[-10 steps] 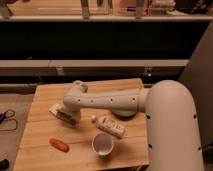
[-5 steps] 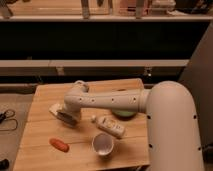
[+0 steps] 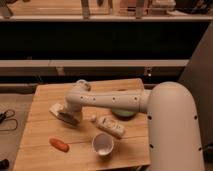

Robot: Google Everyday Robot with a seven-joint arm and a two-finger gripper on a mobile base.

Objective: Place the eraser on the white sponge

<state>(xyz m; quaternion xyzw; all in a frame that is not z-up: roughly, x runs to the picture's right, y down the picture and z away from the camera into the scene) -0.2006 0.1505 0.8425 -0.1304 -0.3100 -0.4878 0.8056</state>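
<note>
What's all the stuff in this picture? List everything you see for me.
table: one, light wood, centre of view
white sponge: one, white, table's left part, beside the claw
bottle: one, white with label, lying near table's middle
cup: one, white, upright, table's front
oblong thing: one, orange-red, front left
green thing: one, partly hidden behind the arm
cables: dark, floor at left
arm: one, white, reaching leftward across table
claw: one, dark grey, low over table's left part

The table [image 3: 44, 131] carries one white sponge [image 3: 55, 108], one bottle [image 3: 111, 126], one cup [image 3: 103, 145], one orange-red stick [image 3: 58, 144] and one green dish [image 3: 125, 114]. One arm [image 3: 110, 99] ends in one pincer [image 3: 67, 118], left of centre, just beside the sponge.
</note>
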